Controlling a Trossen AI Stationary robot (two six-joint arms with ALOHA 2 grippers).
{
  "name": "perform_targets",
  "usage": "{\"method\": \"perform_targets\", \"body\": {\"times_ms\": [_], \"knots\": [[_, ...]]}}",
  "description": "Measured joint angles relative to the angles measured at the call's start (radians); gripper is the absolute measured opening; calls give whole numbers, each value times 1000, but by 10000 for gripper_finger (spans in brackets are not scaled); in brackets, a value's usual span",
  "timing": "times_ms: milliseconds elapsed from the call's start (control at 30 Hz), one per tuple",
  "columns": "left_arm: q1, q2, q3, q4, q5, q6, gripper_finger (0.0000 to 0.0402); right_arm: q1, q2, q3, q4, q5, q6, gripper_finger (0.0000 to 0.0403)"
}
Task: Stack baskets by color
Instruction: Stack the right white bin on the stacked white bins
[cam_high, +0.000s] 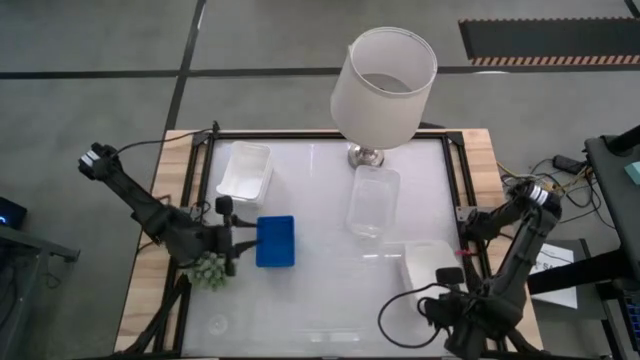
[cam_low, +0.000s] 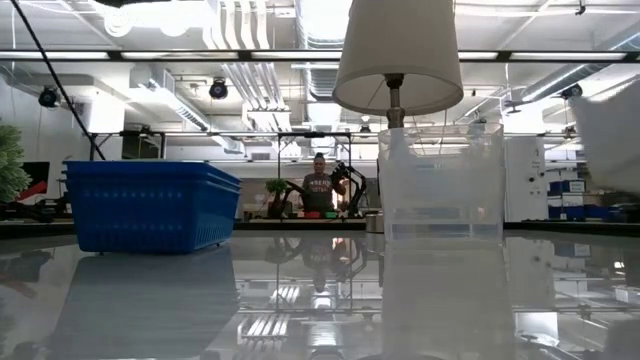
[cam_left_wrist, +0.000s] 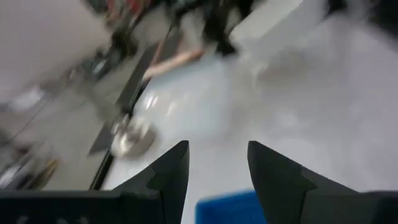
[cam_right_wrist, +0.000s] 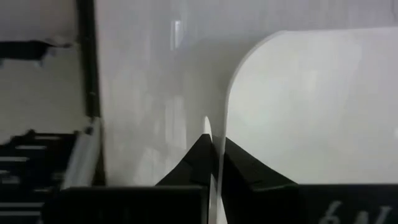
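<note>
A blue basket (cam_high: 275, 241) rests flat on the table left of centre, also in the low view (cam_low: 150, 205). My left gripper (cam_high: 238, 240) stands open at its left side, and the blue rim (cam_left_wrist: 230, 208) shows just below its fingers. A white basket (cam_high: 245, 170) lies at the far left. A clear basket (cam_high: 373, 200) stands near the middle (cam_low: 440, 180). At the near right my right gripper (cam_high: 447, 272) is shut on a second white basket (cam_high: 430, 262). My right gripper pinches the thin rim of the white basket's wall (cam_right_wrist: 219, 146) between its two fingers, one finger on each face of the wall. The fingers come from above, pointing down. The basket (cam_low: 610, 130) hangs tilted, clear of the table.
A large lamp with a white shade (cam_high: 385, 85) stands at the table's far middle, its foot (cam_high: 367, 155) just behind the clear basket. A spiky green plant (cam_high: 210, 270) sits beside my left arm. Open tabletop (cam_high: 330, 300) lies along the near edge.
</note>
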Motion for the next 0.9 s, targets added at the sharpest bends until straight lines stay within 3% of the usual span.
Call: {"method": "perform_targets", "body": {"times_ms": [200, 433, 567, 667, 833, 900], "knots": [[1, -168, -141, 344, 31, 265, 148, 0, 83, 220, -21, 105, -63, 9], [2, -301, -280, 689, 24, 548, 148, -18, 175, 478, -20, 464, -296, 9], [2, -339, -329, 813, 16, 654, 148, -84, 238, 588, -18, 635, -478, 9], [1, -364, -355, 881, -32, 688, 148, -181, 288, 656, -18, 658, -603, 8], [2, -446, -359, 918, -231, 589, 148, -379, 357, 737, -7, 643, -852, 8], [2, -478, -360, 922, -233, 573, 148, -460, 374, 752, 27, 622, -949, 8]]}}
